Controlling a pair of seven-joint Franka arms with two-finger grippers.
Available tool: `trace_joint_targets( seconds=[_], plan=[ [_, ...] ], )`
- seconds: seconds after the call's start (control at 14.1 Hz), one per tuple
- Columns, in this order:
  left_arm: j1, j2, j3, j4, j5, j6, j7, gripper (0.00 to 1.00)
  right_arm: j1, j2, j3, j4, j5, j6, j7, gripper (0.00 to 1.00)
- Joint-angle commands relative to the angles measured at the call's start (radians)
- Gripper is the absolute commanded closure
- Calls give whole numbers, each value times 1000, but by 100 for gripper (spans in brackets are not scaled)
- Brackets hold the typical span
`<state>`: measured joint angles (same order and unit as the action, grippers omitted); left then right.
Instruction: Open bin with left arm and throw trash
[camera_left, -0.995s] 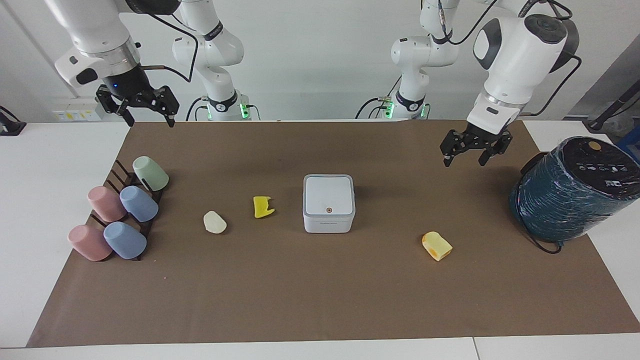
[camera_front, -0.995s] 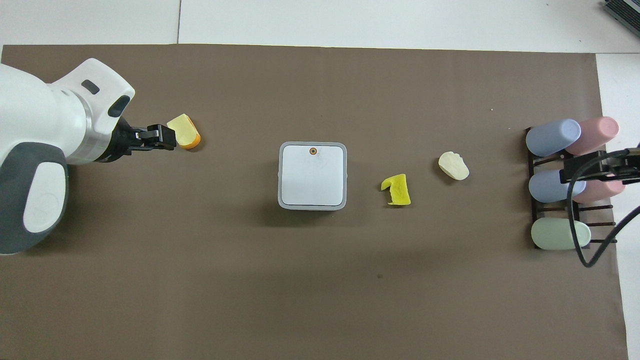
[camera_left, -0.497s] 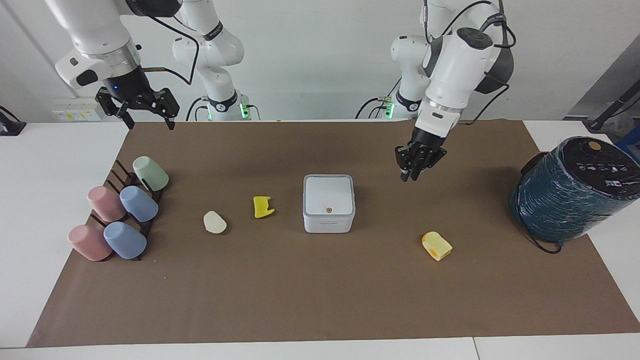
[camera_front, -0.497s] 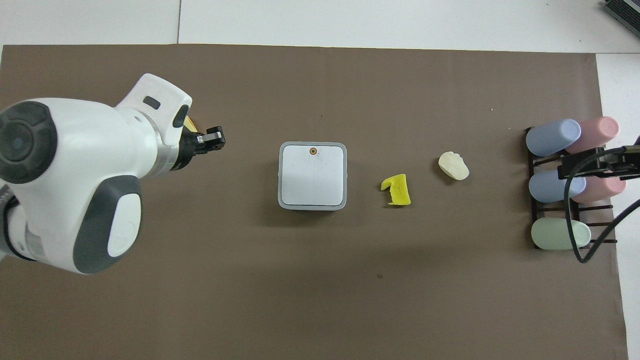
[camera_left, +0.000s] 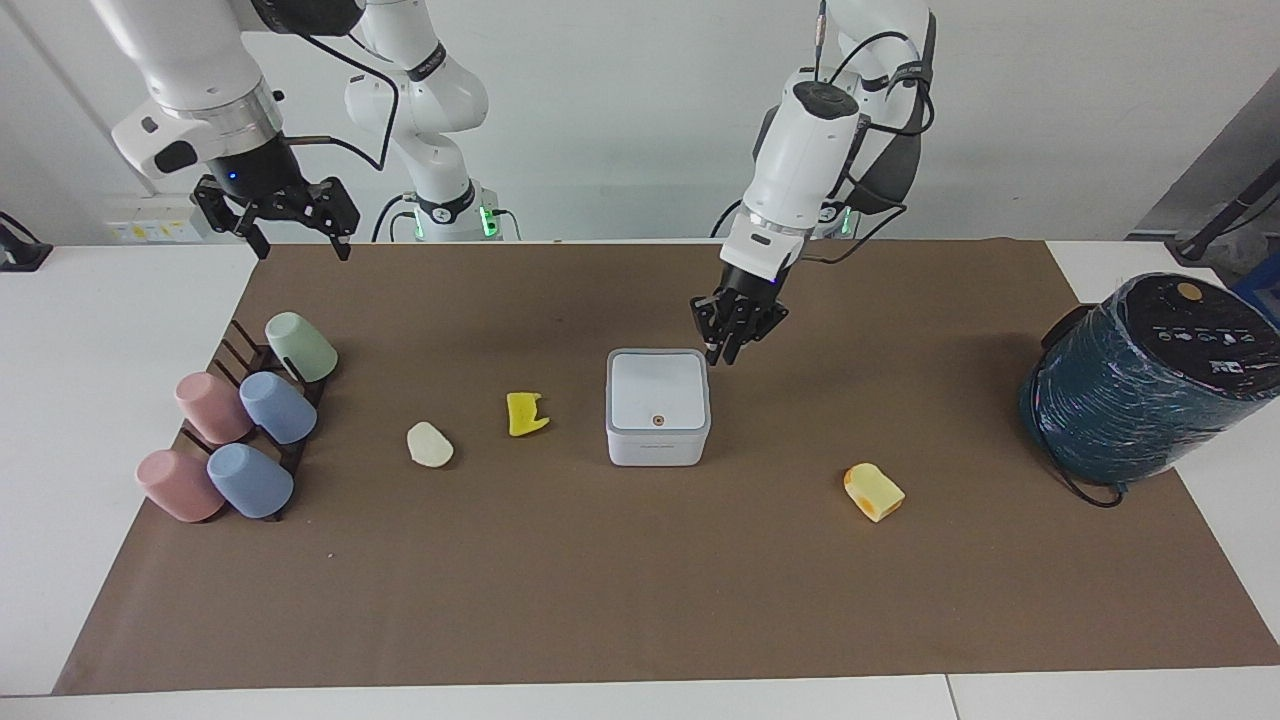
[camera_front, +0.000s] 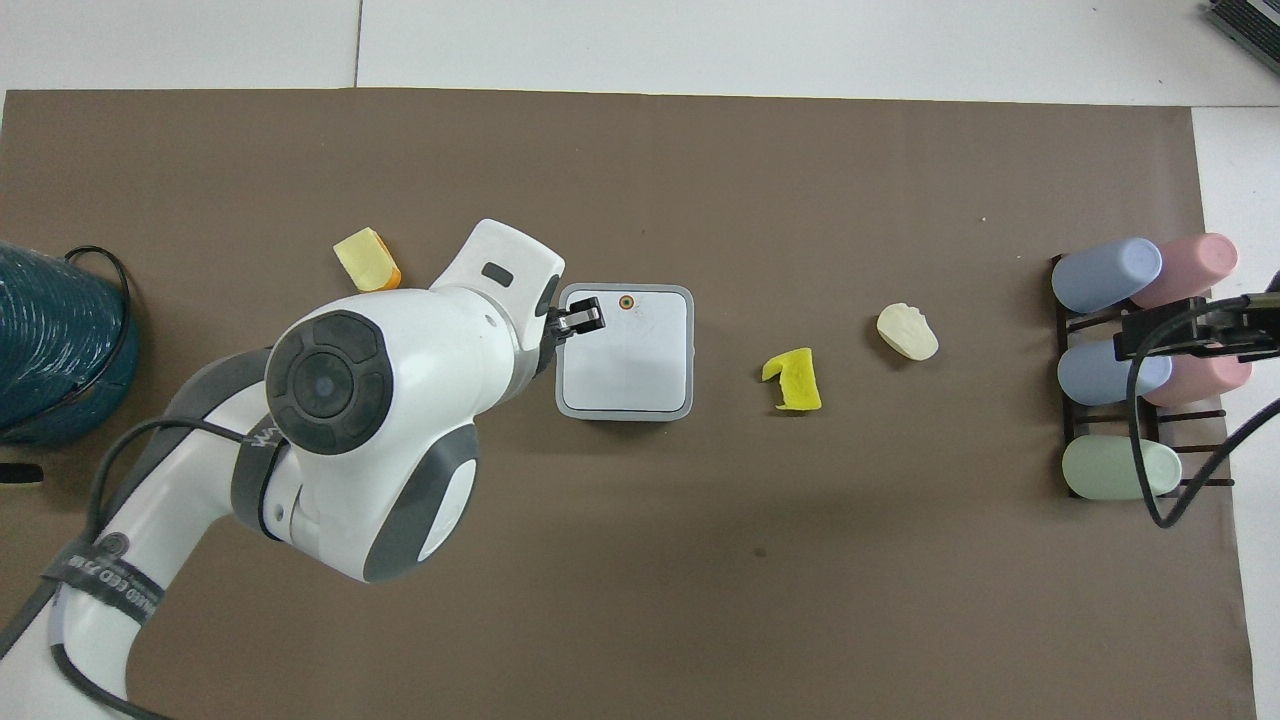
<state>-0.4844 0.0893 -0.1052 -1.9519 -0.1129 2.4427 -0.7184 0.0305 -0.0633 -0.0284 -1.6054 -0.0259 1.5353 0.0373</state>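
**Lid down, three scraps waiting**

The bin (camera_left: 658, 406) sits in the middle of the brown mat on the desk (camera_left: 120, 290), its grey-rimmed lid flat and closed, the small orange dot on the lid's edge farthest from the robots. It looks like light, stiff plastic with smooth rounded corners, so I judge it would skid or tip if shoved sideways; a downward press near the dot, or a lift at that lid edge, seems the sensible place to work it. The left claw (camera_left: 733, 344) hangs some way above the bin's edge at the left arm's end, its fingertips drawn together on nothing, not yet touching the lid as far as I can see.

Trash, counted: three pieces, all on the mat. A yellow-orange bread-like chunk (camera_left: 873, 492) lies toward the left arm's end; a bright yellow jagged piece (camera_left: 525, 414) is near the bin toward the right arm's end, and a pale cream lump (camera_left: 429, 444) lies next to it, farther out that way. They look small, light and slightly soft, best pinched across the narrow width.

Also here: five pastel cups (camera_left: 242, 425) on one rack, and one dark-teal wrapped cylinder (camera_left: 1140, 380). The right claw (camera_left: 283, 222) waits with its fingers spread, high over the desk's edge near the cups.
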Motion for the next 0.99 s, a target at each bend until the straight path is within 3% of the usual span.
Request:
trace_joint_targets(
  seconds=[0.0, 0.36, 0.71, 0.92],
  plan=[
    [-26, 12, 18, -22, -14, 70, -19, 91, 0, -33, -1, -45, 6, 26, 18, 0],
    [-26, 52, 18, -21, -60, 163, -19, 93, -1, -32, -1, -59, 6, 51, 6, 0],
    [-39, 118, 16, -7, -62, 225, -19, 93, 3, -16, 1, -181, 17, 273, -62, 0],
    [-56, 136, 18, -10, -64, 237, -21, 93, 20, 83, 5, -192, 38, 380, -126, 0]
  ],
)
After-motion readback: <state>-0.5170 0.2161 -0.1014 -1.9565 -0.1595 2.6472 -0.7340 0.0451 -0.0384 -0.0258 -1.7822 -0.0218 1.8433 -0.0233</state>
